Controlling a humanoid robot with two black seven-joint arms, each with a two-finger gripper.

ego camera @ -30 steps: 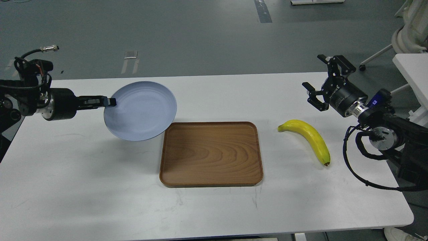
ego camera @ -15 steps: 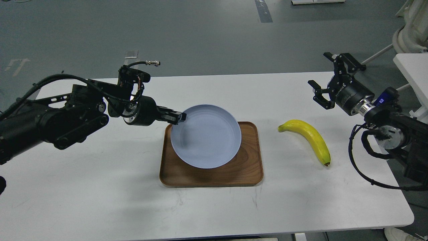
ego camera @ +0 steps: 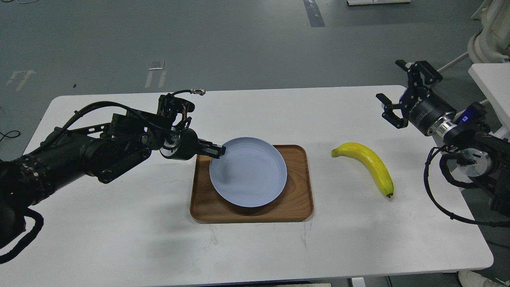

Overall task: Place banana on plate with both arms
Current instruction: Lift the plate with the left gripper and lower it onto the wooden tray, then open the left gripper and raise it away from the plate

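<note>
Head view. Left hand (ego camera: 220,151) pinching left rim of plate (ego camera: 248,172), fingers pressed together on the rim. Plate pale blue-grey, over wooden tray (ego camera: 252,183), covering most of the tray's middle; contact with tray floor cannot tell, dark shadow under plate's near side. Tray at bench (ego camera: 119,239) centre, long side parallel to near edge. Left arm (ego camera: 91,153) reaching in from left edge, low over bench, loose cable looped above wrist. Banana (ego camera: 369,164) flat on bench right of tray, apart from it, nearer the right edge; dark tip toward near edge, stem end toward tray. Not on plate. Right hand (ego camera: 402,92) raised by far right corner of bench, fingers spread, holding nothing, well apart from banana. Right arm (ego camera: 462,143) beyond right edge.
</note>
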